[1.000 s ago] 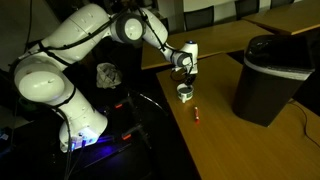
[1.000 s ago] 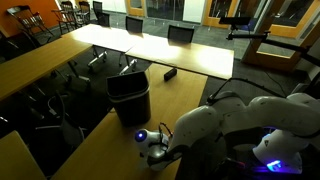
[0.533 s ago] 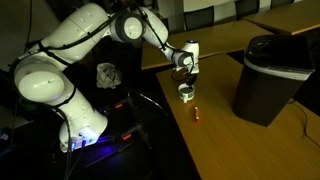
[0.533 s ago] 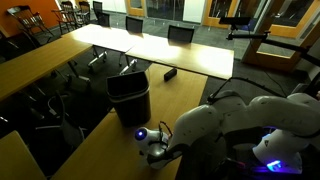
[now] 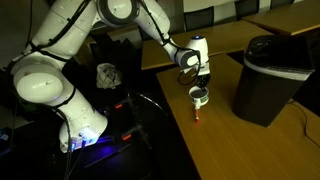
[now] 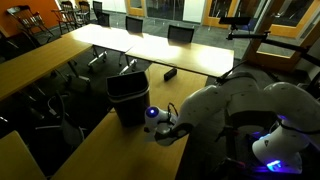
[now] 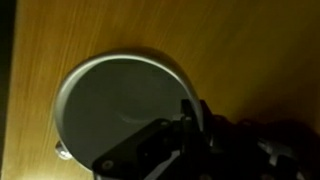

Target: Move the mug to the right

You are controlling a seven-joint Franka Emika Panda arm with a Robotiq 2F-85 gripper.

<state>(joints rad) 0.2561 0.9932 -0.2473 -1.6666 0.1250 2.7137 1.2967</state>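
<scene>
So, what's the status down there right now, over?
Copy: gripper shut on mug rim. A small red object lies close by, not touching; black bin stands farther along.

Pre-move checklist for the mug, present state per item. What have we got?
1. Gripper on mug: ok, a finger sits at the rim in the wrist view.
2. Mug upright: ok, opening faces up.
3. Mug lifted off the table: ok, it is held in the air.
4. Gap to black bin: ok, bare wood between them.
5. Tiny red object: ok, apart from the mug, though near it.
6. Grip firmness: cannot tell.
</scene>
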